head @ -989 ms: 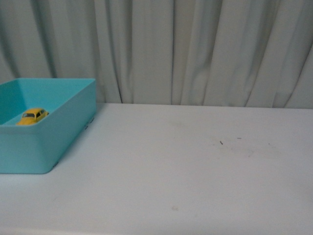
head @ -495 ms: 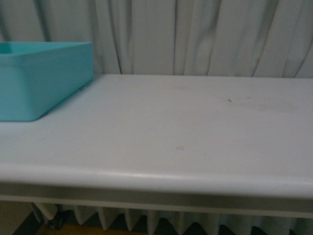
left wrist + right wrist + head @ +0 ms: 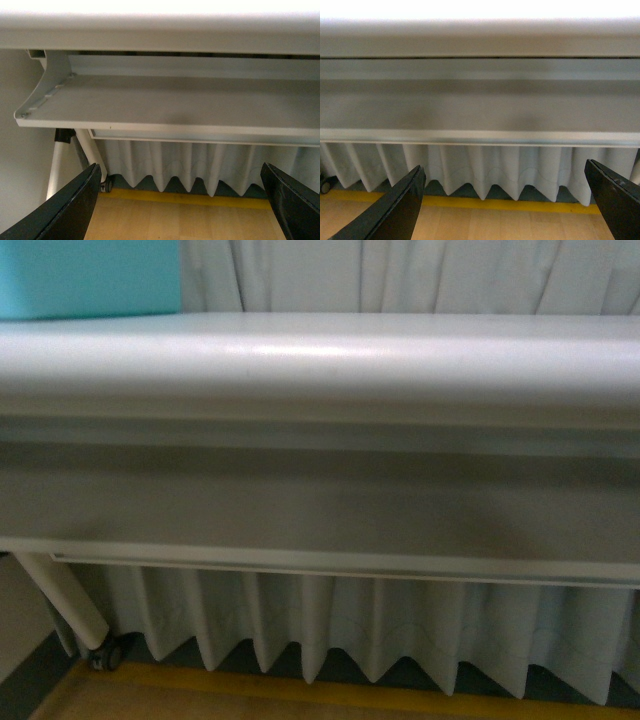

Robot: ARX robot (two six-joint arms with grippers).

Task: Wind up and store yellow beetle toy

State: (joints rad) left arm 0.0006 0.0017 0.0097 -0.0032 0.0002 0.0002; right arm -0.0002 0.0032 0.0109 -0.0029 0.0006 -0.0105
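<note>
1. Tools: the left tool (image 3: 182, 210) and the right tool (image 3: 505, 205) both hang below the level of the tabletop (image 3: 320, 345), jaws spread wide and holding nothing; only the dark inner faces of the fingers (image 3: 70, 207) show at the frame corners.

2. Ahead of each tool: the rounded front edge of the tabletop, a grey under-shelf (image 3: 165, 107) beneath it, a pleated curtain (image 3: 485, 167) behind, and wooden floor (image 3: 185, 222) with a yellow strip below.

3. Container: a turquoise bin (image 3: 90, 278) stands on the tabletop, above and to the left of the tools; only a part of its outer wall shows in the front view. Its inside is hidden, so its contents cannot be told.

4. Task object: the yellow beetle toy appears in no current view; its place cannot be stated from here.

5. Risks, as judged: with both tools under the tabletop edge, any upward move made without first backing away could strike the edge or the under-shelf. With the bin interior out of sight, storage of the toy cannot be confirmed.
</note>
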